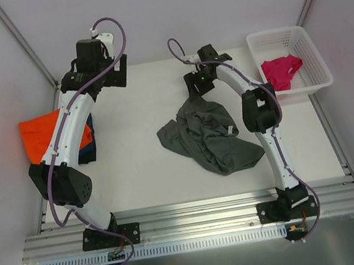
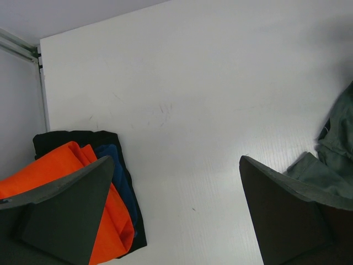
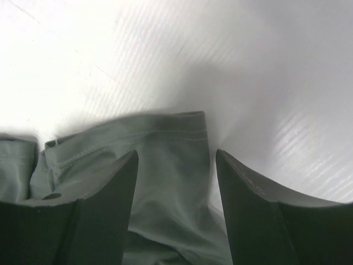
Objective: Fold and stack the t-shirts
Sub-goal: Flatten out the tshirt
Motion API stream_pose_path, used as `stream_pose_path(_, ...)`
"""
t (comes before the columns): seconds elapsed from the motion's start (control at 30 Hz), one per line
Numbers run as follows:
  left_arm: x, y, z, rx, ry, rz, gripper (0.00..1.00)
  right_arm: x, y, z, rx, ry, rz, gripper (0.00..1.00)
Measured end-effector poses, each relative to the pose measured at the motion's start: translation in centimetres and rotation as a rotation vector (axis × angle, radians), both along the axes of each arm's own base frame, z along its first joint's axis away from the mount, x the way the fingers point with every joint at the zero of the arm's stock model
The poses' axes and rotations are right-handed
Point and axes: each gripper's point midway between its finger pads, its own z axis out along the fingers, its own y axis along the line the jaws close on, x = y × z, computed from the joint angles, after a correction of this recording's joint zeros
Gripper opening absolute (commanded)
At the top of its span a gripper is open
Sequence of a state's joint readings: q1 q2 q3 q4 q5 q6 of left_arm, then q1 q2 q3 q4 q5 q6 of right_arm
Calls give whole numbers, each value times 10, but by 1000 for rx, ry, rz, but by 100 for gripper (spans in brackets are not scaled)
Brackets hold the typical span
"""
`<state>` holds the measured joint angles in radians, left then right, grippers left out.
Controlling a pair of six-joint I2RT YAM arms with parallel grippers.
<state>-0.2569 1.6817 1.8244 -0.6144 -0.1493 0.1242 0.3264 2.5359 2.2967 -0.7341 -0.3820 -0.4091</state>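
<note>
A dark grey t-shirt [image 1: 209, 137] lies crumpled in the middle of the table. My right gripper [image 1: 200, 86] is open just above its far edge; in the right wrist view the grey cloth [image 3: 165, 160] lies between and below the jaws, not gripped. A folded orange t-shirt [image 1: 40, 134] lies on a navy/black one [image 1: 88, 142] at the left edge, partly under my left arm; both show in the left wrist view, the orange t-shirt [image 2: 52, 165] above the navy one [image 2: 121, 182]. My left gripper [image 1: 111, 72] is open and empty, high over the far left. A magenta-pink t-shirt [image 1: 281, 71] lies in the basket.
A white plastic lattice basket [image 1: 304, 38] stands at the far right corner. Metal frame rails run along the table's sides and near edge [image 1: 198, 212]. Bare white tabletop [image 2: 182, 99] lies between the stack and the grey t-shirt.
</note>
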Motion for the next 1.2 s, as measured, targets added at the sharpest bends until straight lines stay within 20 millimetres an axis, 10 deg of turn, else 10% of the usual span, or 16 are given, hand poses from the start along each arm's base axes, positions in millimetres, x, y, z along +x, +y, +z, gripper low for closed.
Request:
stream_pose_path(0.43, -4, -18, 1, 33, -6, -38, 99, 4, 28, 2, 48, -6, -36, 59)
stream_pose_path(0.77, -5, -21, 0, 47, -7, -44, 99, 4, 30, -2, 56, 16, -73, 6)
stream_pose_path(1.2, -6, -21, -2, 42, -1, -42, 99, 9, 9, 16, -27, -63, -81, 0)
